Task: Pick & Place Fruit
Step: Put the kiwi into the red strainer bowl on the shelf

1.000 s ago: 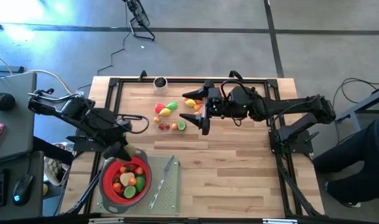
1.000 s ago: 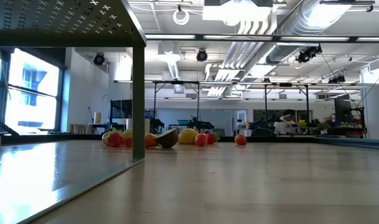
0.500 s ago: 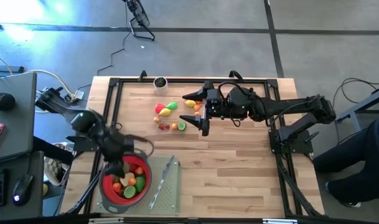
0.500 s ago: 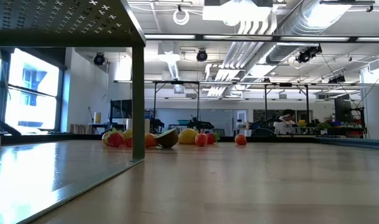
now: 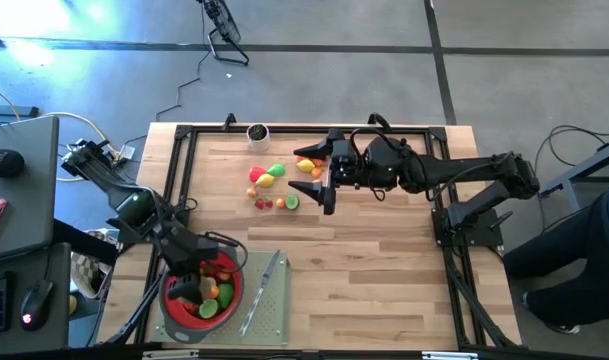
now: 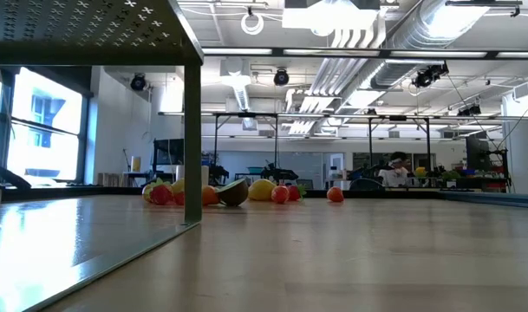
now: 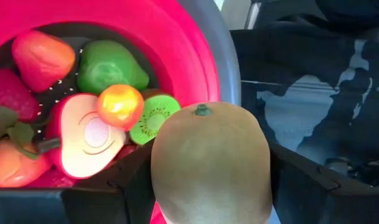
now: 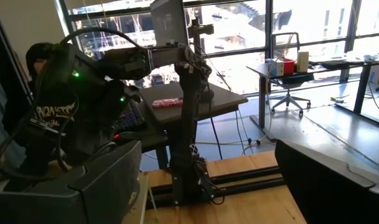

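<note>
Left gripper [image 5: 189,283]: I see it at lower left of the high view, over the red strainer [image 5: 234,297], clenched on a brown kiwi [image 7: 211,165].
Right gripper [image 5: 327,186]: it hangs at upper centre with fingers spread and nothing between them.
Fruit in strainer [image 7: 96,93]: several pieces.
Fruit on table [image 5: 271,184]: small pile just left of my right gripper.
Knife [image 5: 261,288]: on the grey board, right of the strainer.

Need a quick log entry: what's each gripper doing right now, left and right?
Left gripper: closed on a brown kiwi, over the red strainer.
Right gripper: open, holding nothing, beside the fruit left on the table.
</note>
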`<state>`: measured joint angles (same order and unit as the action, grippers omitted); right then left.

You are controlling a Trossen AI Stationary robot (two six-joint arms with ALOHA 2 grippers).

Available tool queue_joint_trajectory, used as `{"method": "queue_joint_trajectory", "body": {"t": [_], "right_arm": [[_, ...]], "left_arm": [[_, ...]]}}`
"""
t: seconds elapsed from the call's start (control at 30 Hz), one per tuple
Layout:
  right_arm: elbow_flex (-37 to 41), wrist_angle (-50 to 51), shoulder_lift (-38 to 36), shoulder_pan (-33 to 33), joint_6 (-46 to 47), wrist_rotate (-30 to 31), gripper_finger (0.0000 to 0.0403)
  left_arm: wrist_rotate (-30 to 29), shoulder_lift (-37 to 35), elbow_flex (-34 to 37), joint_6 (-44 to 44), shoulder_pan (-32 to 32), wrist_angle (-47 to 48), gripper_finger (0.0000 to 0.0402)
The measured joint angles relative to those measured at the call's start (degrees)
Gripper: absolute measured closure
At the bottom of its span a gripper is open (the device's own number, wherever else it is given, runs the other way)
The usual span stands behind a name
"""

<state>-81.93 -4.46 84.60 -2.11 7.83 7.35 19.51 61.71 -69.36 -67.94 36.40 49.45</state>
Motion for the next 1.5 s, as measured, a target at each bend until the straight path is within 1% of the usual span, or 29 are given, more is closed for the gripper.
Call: {"method": "queue_joint_trajectory", "body": {"t": [0.5, 0.83, 1.0, 1.23, 1.5], "right_arm": [[0.0, 0.7, 0.0, 0.0, 0.9, -0.4, 0.0041], [0.0, 0.4, 0.0, 0.0, 1.2, -9.1, 0.0041], [0.0, 0.4, 0.0, -0.3, 1.6, -12.4, 0.0041], [0.0, 0.4, 0.0, -0.5, 1.5, -15.2, 0.0041], [0.0, 0.4, 0.0, -0.5, 1.4, -14.8, 0.0041]], "left_arm": [[0.1, 0.0, 0.0, 0.2, 0.0, 3.7, 0.0160], [-0.1, 0.0, 0.0, 0.2, 0.0, 3.6, 0.0160], [-0.1, 0.0, 0.0, 0.2, 0.0, 3.4, 0.0160], [-0.1, 0.0, 0.0, 0.2, 0.0, 3.4, 0.0160], [-0.1, 0.0, 0.0, 0.2, 0.0, 3.4, 0.0160]]}}
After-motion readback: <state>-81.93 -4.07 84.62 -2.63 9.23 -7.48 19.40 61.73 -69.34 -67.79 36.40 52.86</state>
